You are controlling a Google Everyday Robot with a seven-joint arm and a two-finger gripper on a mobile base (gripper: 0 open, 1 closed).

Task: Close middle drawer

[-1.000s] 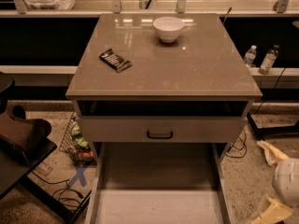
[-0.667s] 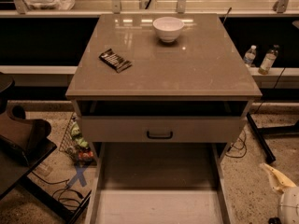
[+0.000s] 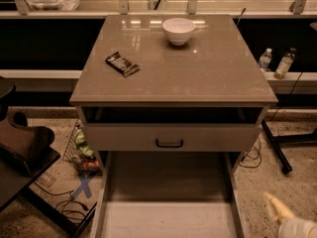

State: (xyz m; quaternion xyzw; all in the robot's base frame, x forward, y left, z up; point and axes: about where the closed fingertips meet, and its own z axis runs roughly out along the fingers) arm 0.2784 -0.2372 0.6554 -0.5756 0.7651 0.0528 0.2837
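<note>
The middle drawer (image 3: 168,221) is pulled far out toward the camera, below the top drawer. Its pale bare inside shows between its side walls, and its front and handle are cut off by the bottom edge. The top drawer (image 3: 124,137), with a black bar handle (image 3: 169,143), stands slightly open under the cabinet top (image 3: 198,73). My gripper (image 3: 283,216) shows only as a pale yellowish and white part at the bottom right corner. It is to the right of the middle drawer's right wall and not touching it.
A white bowl (image 3: 178,30) and a dark snack packet (image 3: 122,64) lie on the cabinet top. A dark chair (image 3: 22,148) stands at the left, with cables and a basket (image 3: 81,150) on the floor. Two bottles (image 3: 275,62) and a black stand leg (image 3: 275,148) are at the right.
My gripper has dropped lower toward the bottom right corner, so less of it shows. The drawers, bowl and packet have not moved.
</note>
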